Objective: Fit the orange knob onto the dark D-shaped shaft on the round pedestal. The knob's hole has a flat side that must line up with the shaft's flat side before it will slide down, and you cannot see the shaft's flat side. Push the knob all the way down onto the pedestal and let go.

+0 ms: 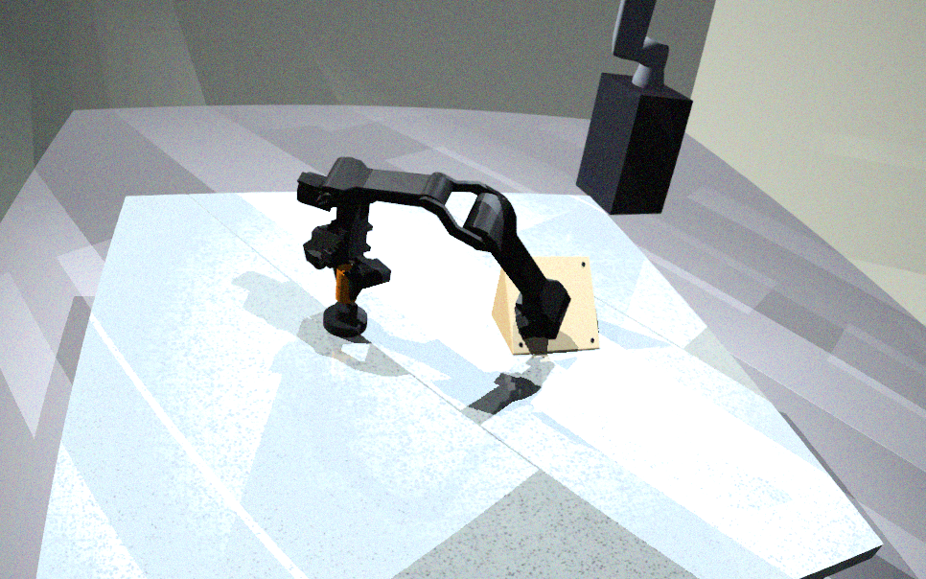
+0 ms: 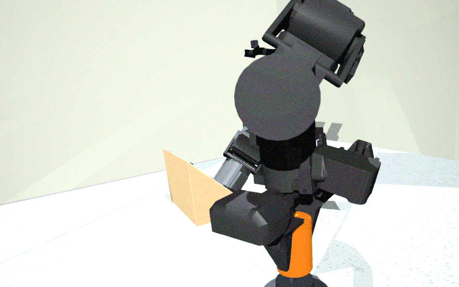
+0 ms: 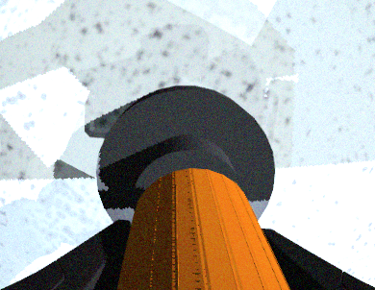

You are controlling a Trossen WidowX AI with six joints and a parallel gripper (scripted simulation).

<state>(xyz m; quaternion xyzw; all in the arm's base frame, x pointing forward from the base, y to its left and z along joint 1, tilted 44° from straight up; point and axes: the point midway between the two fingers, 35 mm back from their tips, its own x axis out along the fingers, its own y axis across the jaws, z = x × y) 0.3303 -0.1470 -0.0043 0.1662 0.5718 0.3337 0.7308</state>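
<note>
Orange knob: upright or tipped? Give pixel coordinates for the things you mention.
Upright: the orange knob point(image 1: 343, 284) point(image 2: 302, 245) point(image 3: 198, 235) stands nearly vertical above the pedestal point(image 1: 344, 325) point(image 2: 291, 282) point(image 3: 220, 115), gripped by the fingers point(image 2: 284, 254).

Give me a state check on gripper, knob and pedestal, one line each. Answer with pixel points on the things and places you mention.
Gripper point(image 1: 344, 276) point(image 2: 301, 242) point(image 3: 194, 237): shut on the orange knob.
Orange knob point(image 1: 343, 285) point(image 2: 302, 245) point(image 3: 201, 230): upright, held above the pedestal's wide base; alignment with the shaft hidden.
Round pedestal point(image 1: 337, 326) point(image 2: 277, 283) point(image 3: 196, 112): upright on the table point(image 1: 381, 460) point(image 2: 99, 245) point(image 3: 331, 216).

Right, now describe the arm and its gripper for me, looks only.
The arm is black to dark grey, with rounded, drum-like joints and a curved link. The gripper is dark too, with bulky, angular finger housings and tapering fingers.
</note>
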